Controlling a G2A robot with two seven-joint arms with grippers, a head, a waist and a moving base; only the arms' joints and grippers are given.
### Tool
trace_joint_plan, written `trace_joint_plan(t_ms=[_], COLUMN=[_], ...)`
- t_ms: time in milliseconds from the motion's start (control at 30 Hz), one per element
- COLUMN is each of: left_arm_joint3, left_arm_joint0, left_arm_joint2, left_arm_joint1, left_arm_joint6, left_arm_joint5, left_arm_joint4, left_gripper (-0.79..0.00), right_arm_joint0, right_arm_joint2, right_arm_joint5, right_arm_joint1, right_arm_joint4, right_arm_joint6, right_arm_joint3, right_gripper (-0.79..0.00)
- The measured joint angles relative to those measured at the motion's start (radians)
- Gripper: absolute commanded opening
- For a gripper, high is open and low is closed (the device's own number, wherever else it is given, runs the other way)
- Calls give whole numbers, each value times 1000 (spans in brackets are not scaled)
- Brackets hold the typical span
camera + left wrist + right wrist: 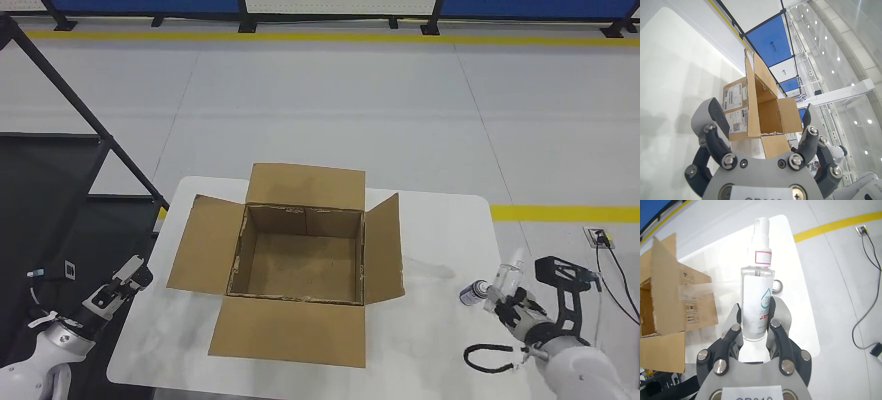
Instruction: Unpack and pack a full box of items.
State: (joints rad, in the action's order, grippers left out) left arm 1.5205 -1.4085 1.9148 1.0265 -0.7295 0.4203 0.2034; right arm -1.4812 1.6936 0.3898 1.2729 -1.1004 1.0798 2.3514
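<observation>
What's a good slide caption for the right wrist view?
Right-arm jaws shut on a clear spray bottle above the white table, open cardboard box nearby.

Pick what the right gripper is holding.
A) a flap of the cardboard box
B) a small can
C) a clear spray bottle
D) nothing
C: in the right wrist view, the right gripper has its jaws closed on the lower body of the clear spray bottle.
</observation>
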Motion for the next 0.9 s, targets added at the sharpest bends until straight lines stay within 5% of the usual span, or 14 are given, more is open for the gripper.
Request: trace_joint_plan(t_ms=[267,533,900], left_arm_joint3=[0,0,0], left_arm_joint0=[0,0,0], left_arm_joint2=[0,0,0], left_arm_joint1=[0,0,0], left_arm_joint6=[0,0,0], left_arm_joint5=[0,0,0], left_arm_joint4=[0,0,0], left_gripper=[0,0,0], right_arm_joint0=[244,489,864], right_arm_joint2=[-397,-738,-937], right_arm_joint5=[53,112,135], right_arm_joint1=[17,70,254], right_arm_joint4=[-233,-413,-213], right_arm_joint6=[61,243,215], right_arm_joint3=[-1,-40,-675], right_gripper=[-785,-785,-785])
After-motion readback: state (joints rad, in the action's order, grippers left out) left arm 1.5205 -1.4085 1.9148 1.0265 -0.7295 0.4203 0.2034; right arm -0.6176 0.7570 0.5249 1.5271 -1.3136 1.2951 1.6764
